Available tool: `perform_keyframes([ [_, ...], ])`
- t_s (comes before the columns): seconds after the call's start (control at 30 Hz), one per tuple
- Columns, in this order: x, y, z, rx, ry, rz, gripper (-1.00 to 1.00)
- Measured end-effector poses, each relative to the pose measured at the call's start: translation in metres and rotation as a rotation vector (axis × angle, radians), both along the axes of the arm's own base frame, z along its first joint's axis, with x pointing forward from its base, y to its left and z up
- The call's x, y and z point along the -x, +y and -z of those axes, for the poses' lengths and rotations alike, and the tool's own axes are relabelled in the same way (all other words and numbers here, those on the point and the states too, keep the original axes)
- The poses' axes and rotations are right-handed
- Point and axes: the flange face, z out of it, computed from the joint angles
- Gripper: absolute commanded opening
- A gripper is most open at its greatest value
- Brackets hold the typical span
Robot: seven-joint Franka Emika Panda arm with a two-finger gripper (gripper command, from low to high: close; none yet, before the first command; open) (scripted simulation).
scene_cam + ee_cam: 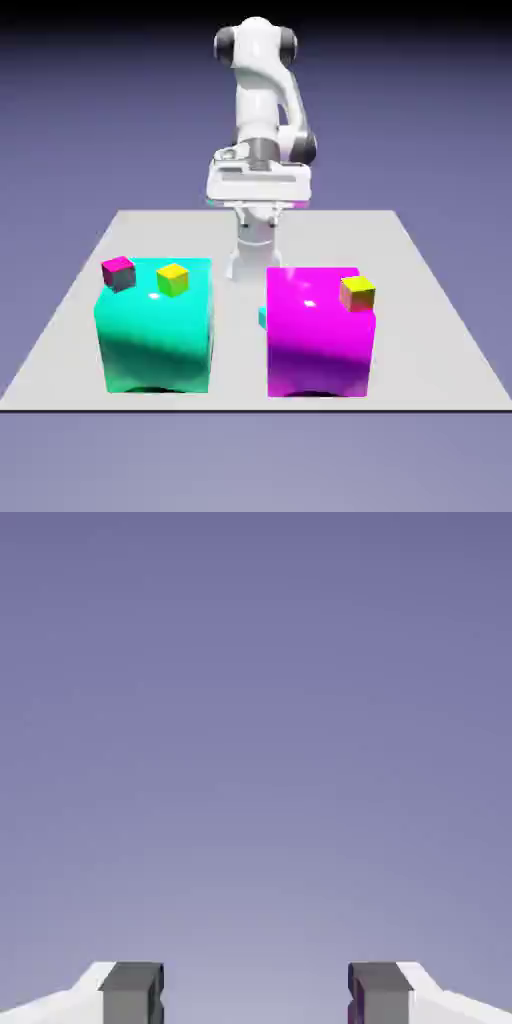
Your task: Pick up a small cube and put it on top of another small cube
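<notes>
A tiny cyan-blue small cube point(262, 318) lies on the table in the gap between the two big blocks, mostly hidden by the magenta one. My gripper point(258, 208) hangs high above the table's far side, well behind that cube and touching nothing. In the hand view my gripper point(255, 997) is open: its two grey fingertips point(130, 992) stand wide apart with only the blue-violet backdrop between them. No cube shows in the hand view.
A large cyan block point(155, 335) stands at the exterior view's left, with a small magenta-topped cube point(118, 271) and a small yellow-topped cube point(172, 279) on it. A large magenta block point(318, 340) at the right carries another yellow-topped cube point(357, 292). The grey table point(420, 340) lies beneath.
</notes>
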Motion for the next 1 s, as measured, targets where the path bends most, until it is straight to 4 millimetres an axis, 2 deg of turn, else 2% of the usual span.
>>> perform_keyframes([
  [0.13,0.000,-0.002,0.021,-0.161,0.056,0.113,0.00],
  [0.53,0.000,-0.028,0.088,-0.573,0.216,0.464,0.00],
  [1.0,0.030,-0.043,0.173,-0.929,0.375,0.958,0.00],
])
